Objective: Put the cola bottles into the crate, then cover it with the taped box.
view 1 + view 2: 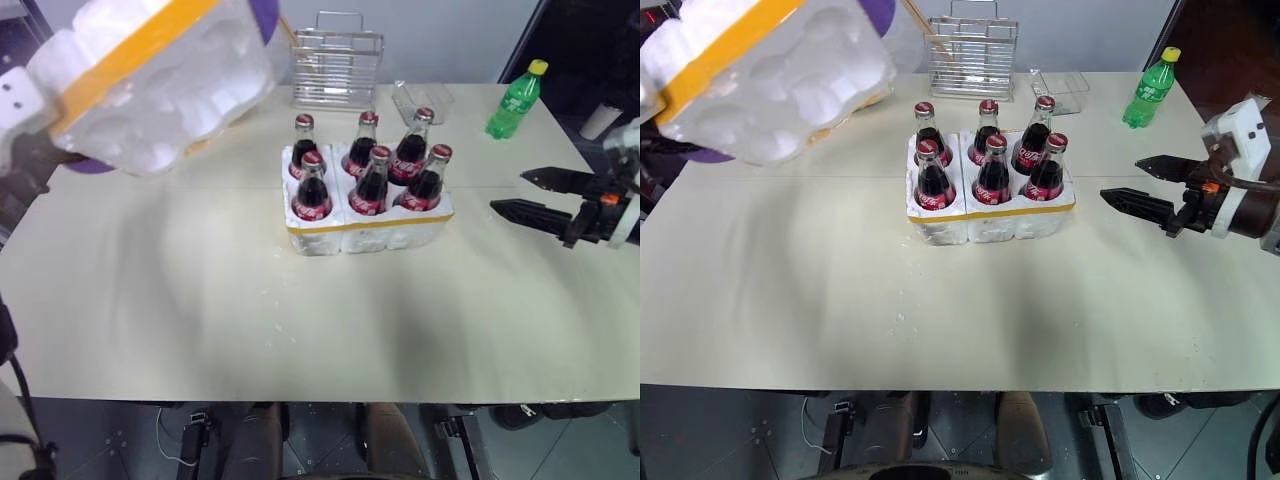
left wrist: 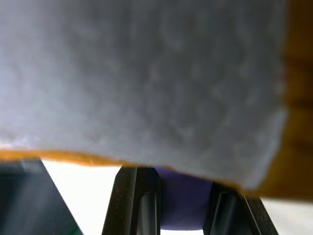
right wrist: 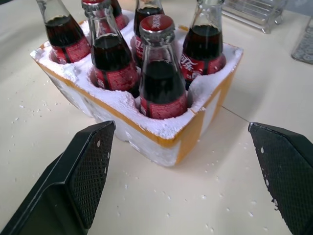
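You have six cola bottles (image 1: 370, 170) seated in crate (image 1: 368, 228), frame centre. Left gripper (image 2: 166, 205) clamps taped box (image 1: 150, 85) aloft, upper left. Right gripper (image 1: 535, 195) wide, empty. Covering remains.

We are looking at what reads as a robot test lab or workshop. A plain cream table (image 1: 200, 330) stands on a grey tiled floor (image 1: 330, 440), with cables trailing beneath it at six o'clock. At twelve o'clock a wire rack (image 1: 335, 60) sits before a bare pale wall (image 1: 440, 30); at one o'clock a green bottle (image 1: 515, 100).
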